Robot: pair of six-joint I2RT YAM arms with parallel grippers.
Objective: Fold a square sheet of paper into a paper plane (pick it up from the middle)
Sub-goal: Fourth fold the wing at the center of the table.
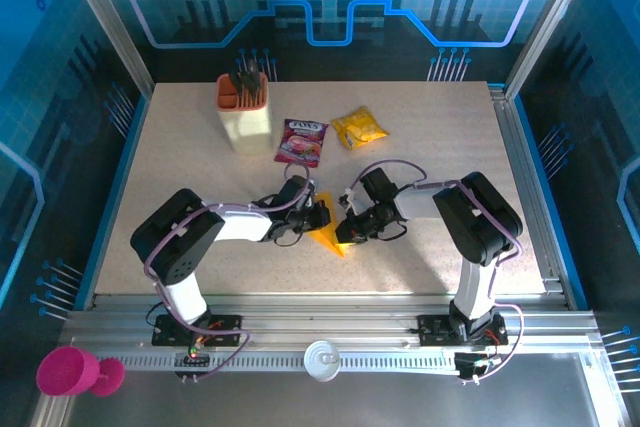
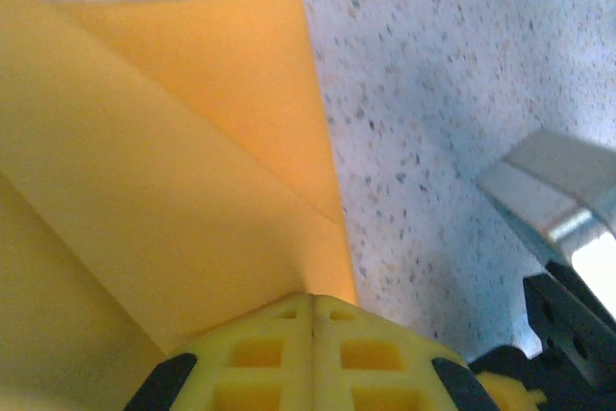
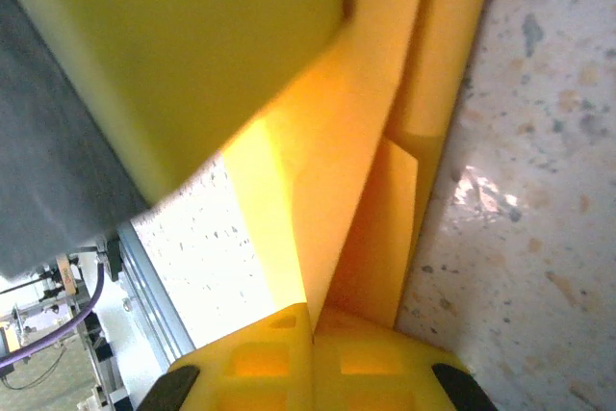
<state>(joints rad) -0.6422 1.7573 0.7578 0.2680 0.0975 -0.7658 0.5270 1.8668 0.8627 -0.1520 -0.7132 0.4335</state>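
The square sheet of paper (image 1: 329, 236) is orange-yellow and lies mid-table, folded into a narrow wedge, like a paper plane, whose point faces the near edge. My left gripper (image 1: 318, 217) comes at it from the left and my right gripper (image 1: 347, 228) from the right, close together. In the left wrist view the yellow jaws (image 2: 313, 307) are shut, with the layered paper (image 2: 183, 161) running into their seam. In the right wrist view the jaws (image 3: 313, 313) are shut on an upright flap of the paper (image 3: 337, 161).
A beige holder (image 1: 246, 112) with dark utensils stands at the back left. Next to it lie a purple packet (image 1: 302, 141) and a crinkled yellow snack packet (image 1: 359, 128). A pink cup (image 1: 70, 372) and a white lid (image 1: 322, 358) sit at the near rail.
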